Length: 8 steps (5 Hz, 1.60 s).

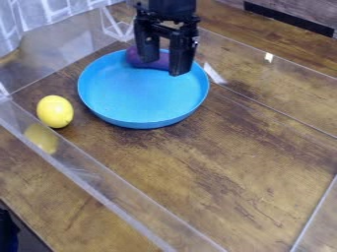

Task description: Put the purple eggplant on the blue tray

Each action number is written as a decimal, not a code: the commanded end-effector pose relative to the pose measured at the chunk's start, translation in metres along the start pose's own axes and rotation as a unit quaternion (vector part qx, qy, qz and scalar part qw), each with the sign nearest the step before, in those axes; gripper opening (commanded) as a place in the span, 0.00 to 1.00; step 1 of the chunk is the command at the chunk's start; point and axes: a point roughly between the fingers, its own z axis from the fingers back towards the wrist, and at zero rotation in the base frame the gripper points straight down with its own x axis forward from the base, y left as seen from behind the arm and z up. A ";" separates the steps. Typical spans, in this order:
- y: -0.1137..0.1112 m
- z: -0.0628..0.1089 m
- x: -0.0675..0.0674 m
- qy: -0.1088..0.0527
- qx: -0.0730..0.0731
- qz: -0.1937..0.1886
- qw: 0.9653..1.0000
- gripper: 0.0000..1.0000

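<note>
The blue tray (126,106) is a round shallow dish left of the table's centre. At its far rim a bit of the purple eggplant (146,60) shows low between the black fingers, mostly hidden by them. My gripper (161,65) hangs pointing down over that far edge, its jaws standing apart and open. I cannot tell whether the fingers touch the eggplant.
A yellow lemon (54,110) lies on the wooden table to the left of the tray. Clear plastic walls (93,187) fence the work area at the left and front. A small white glare shows just right of the tray.
</note>
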 end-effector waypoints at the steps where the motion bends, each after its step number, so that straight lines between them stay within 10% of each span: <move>1: 0.003 0.019 0.012 -0.038 0.014 0.019 0.999 1.00; 2: 0.007 0.018 0.017 -0.042 0.016 0.046 0.998 0.00; 6: 0.024 0.038 0.013 -0.063 0.025 0.100 0.993 0.00; 7: 0.026 0.039 0.014 -0.071 0.029 0.125 0.989 1.00; 8: 0.028 0.039 0.015 -0.078 0.033 0.151 0.985 0.00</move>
